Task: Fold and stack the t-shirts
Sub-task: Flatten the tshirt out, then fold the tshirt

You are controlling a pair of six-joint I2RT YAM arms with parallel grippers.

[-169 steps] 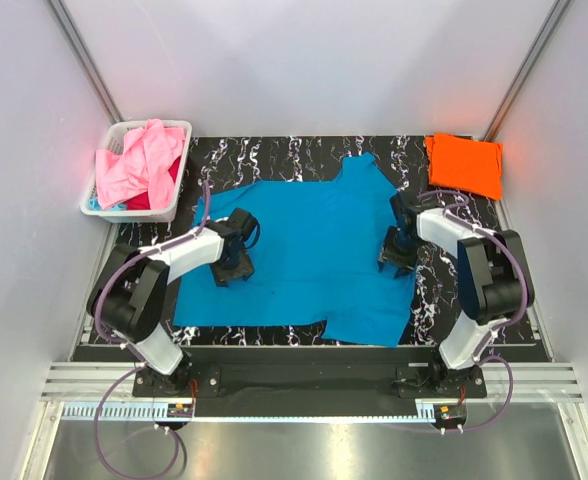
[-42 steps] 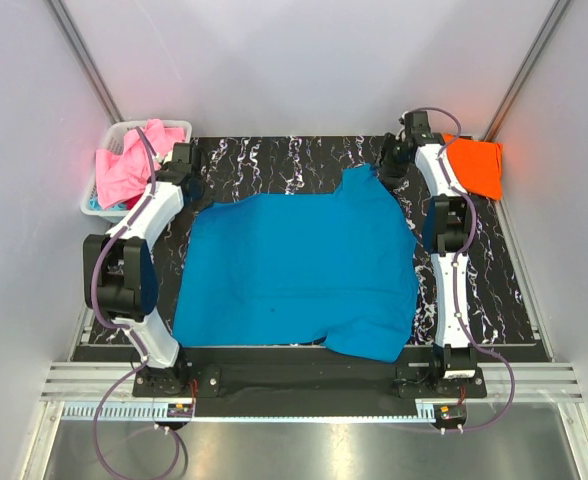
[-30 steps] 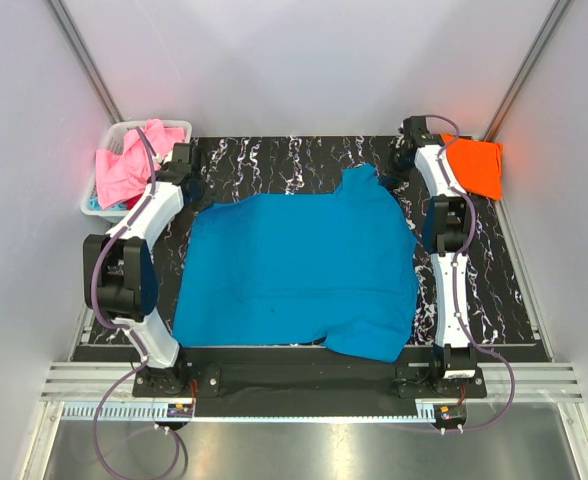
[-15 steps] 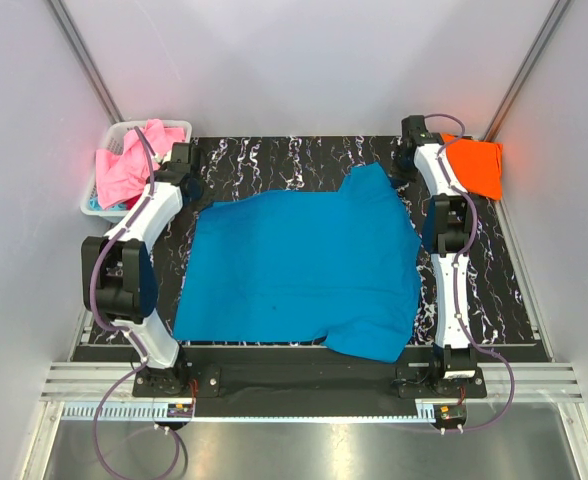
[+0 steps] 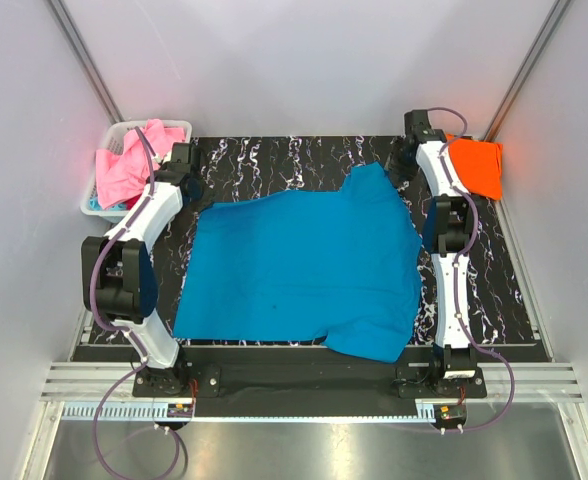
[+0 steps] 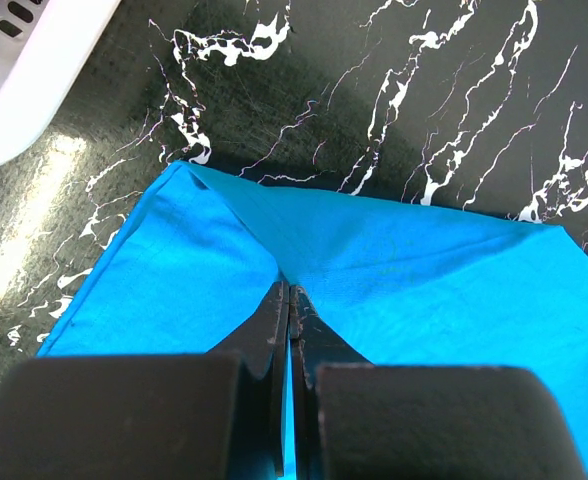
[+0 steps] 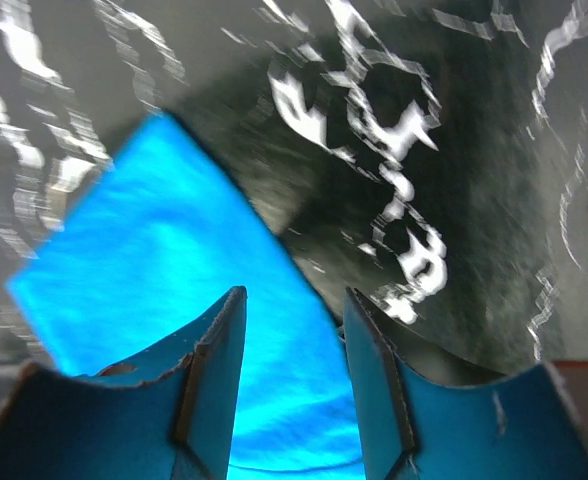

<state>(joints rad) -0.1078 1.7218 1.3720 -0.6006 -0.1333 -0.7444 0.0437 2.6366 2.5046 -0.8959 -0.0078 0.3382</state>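
Observation:
A teal-blue t-shirt [image 5: 304,260] lies spread over the middle of the black marbled table [image 5: 274,155]. My left gripper [image 5: 192,192] is at the shirt's far left corner. In the left wrist view its jaws [image 6: 289,292] are shut on a pinched ridge of the blue cloth [image 6: 424,290]. My right gripper [image 5: 404,170] hovers by the shirt's far right corner. In the right wrist view it stands open [image 7: 292,300], with the blue cloth [image 7: 154,230] lying flat below and nothing between the fingers. A folded orange t-shirt [image 5: 474,165] sits at the back right. A crumpled pink t-shirt [image 5: 129,165] lies in the basket.
The white lattice basket [image 5: 94,208] stands at the back left, close to my left arm; its rim [image 6: 24,80] shows in the left wrist view. Grey walls enclose the table on three sides. Both arms are stretched far back.
My right gripper has moved to the blue shirt's far right corner, which now lies flat a little further right. The left gripper has shut on the cloth and risen.

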